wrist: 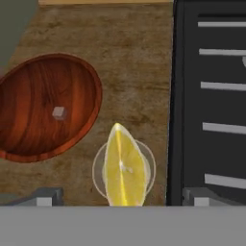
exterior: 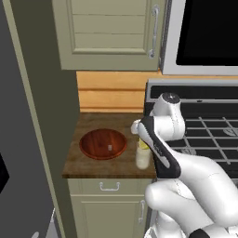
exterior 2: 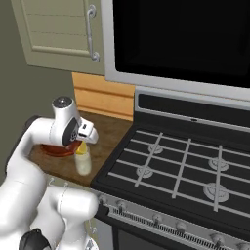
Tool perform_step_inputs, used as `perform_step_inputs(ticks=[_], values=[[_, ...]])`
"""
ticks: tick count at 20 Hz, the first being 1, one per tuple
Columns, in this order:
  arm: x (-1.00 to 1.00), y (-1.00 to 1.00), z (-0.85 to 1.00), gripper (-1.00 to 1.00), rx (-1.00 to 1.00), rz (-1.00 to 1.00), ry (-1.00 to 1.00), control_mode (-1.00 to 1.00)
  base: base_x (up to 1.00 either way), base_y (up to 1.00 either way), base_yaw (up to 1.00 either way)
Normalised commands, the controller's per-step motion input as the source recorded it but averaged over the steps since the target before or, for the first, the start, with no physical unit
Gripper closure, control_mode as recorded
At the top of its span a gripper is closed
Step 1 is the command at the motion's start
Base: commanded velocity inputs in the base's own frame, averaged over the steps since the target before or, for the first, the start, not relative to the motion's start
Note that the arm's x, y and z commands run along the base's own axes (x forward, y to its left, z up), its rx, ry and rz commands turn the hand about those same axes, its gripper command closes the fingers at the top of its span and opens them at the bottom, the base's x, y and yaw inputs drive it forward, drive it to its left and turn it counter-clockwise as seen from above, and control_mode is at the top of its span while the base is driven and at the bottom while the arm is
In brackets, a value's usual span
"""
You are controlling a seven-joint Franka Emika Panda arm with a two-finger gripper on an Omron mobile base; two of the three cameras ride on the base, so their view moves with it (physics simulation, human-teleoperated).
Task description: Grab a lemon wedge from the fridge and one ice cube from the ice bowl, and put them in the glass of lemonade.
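In the hand view my gripper [wrist: 122, 197] is open, its two fingertips [wrist: 45, 197] far apart on either side of the glass of lemonade [wrist: 98, 169] directly below. The yellow lemon wedge [wrist: 124, 168] stands in the glass, touching neither finger. To the left, the ice bowl [wrist: 29, 129] holds one small pale ice cube [wrist: 58, 113]. From the left base camera the glass [exterior: 143, 159] stands at the counter's front right, beside the bowl [exterior: 95, 145] with its ice cube [exterior: 110, 148]. The grey fridge [exterior: 21, 153] fills the left edge.
The black gas stove [exterior 2: 185, 166] lies right beside the glass, with a microwave [exterior 2: 185, 34] above it. Beige wall cabinets [exterior: 109, 32] hang over the small wooden counter [exterior: 100, 122]. A tall beige panel separates the counter from the fridge.
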Motion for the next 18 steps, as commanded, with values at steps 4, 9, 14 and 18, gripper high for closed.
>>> perform_step_inputs(ticks=[4,9,14,18], values=[[-0.49,-0.16,0.21,-1.0,0.09,0.0,-0.15,-1.0,0.0,0.0,0.0],[-0.72,-0.11,0.41,-1.0,0.05,0.0,-0.11,-1.0,0.0,0.0,0.0],[-0.65,0.0,1.0,-1.0,-0.17,0.0,0.09,-1.0,0.0,0.0,0.0],[-0.56,-0.17,0.68,-1.0,-0.12,0.0,0.08,-1.0,0.0,0.0,0.0]])
